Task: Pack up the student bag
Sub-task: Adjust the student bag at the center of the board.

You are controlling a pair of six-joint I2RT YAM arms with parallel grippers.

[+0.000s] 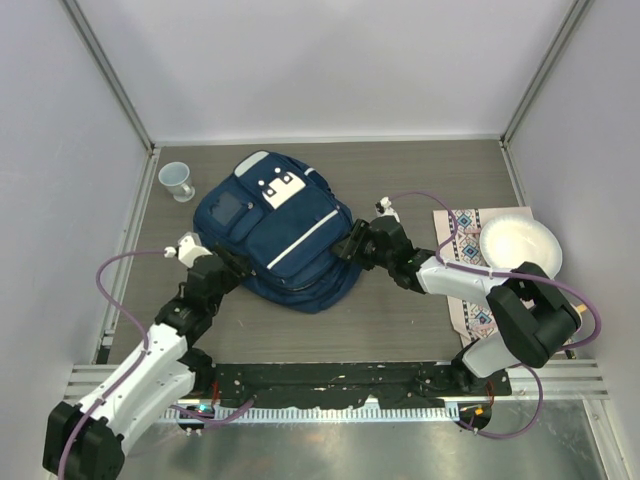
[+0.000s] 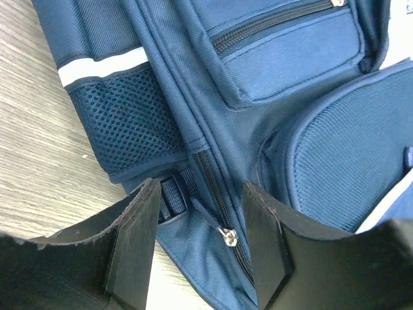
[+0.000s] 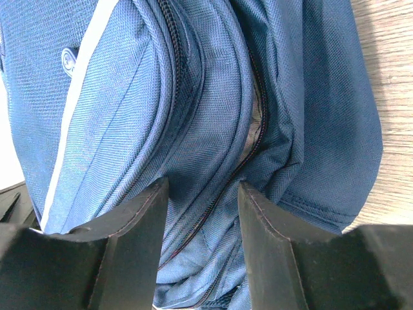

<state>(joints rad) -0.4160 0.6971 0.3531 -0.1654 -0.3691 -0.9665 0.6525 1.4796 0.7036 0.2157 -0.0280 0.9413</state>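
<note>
The student bag (image 1: pixel 280 235), navy blue with white stripe trim and a white dotted patch, lies flat mid-table. My left gripper (image 1: pixel 235 265) is at its near-left edge and open. In the left wrist view the jaws (image 2: pixel 201 187) straddle a silver zipper slider with a blue pull (image 2: pixel 229 237), and neither finger touches it. A strap buckle (image 2: pixel 169 200) sits by the left finger. My right gripper (image 1: pixel 350 245) is at the bag's right edge. In the right wrist view it (image 3: pixel 201 187) is shut on a bunched fold of the bag's fabric (image 3: pixel 213 129) beside a zipper line, where a slit of pale lining shows.
A pale blue cup (image 1: pixel 177 181) stands at the back left. At the right, a white plate (image 1: pixel 520 248) rests on a patterned cloth (image 1: pixel 465 290). Walls close in the table on three sides.
</note>
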